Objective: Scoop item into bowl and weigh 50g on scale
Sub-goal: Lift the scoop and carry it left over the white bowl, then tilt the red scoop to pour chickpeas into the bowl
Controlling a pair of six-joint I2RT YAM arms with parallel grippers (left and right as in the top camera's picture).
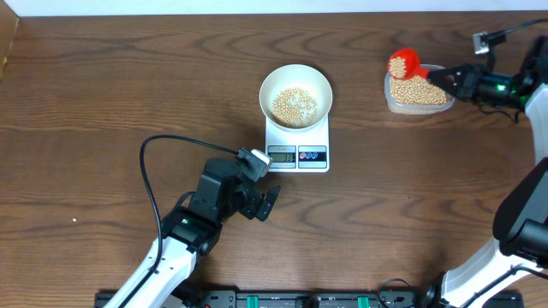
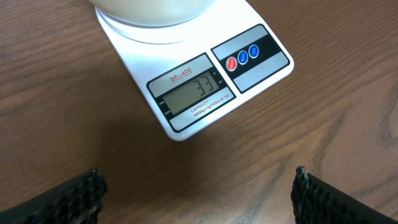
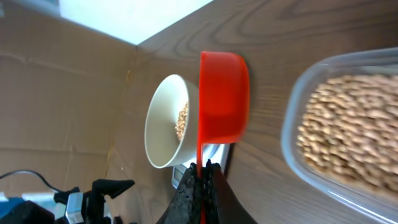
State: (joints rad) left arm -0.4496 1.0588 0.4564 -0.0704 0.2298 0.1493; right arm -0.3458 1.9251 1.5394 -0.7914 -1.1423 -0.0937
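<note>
1. The right gripper (image 3: 202, 177) is clamped on the thin handle of the red scoop (image 3: 224, 93) and holds it at the left edge of the clear tub (image 3: 348, 124), at the far right of the table (image 1: 86, 85). The overhead view suggests the cup is loaded with beans (image 1: 419, 90), but the wrist view shows only its back.
2. The left gripper (image 2: 199, 186) hangs near the scale (image 2: 273, 62) with jaws wide and nothing in them. Its camera looks at the display (image 2: 193, 93), which reads 33.
3. The white bowl (image 1: 272, 81) sits on the far end of the scale at the table's centre, with a shallow layer of beans in its bottom.
4. The step in hand looks to be carrying this scoopful left to the bowl.
   - Keep the cup level in transit and stop over the bowl's middle.
   - Tip slowly — a trickle, not a dump, since the reading is already well on its way to fifty.
   - Pause to let the display settle.
   - Keep the scoop off the rim — any press would likely falsify the weight.
</note>
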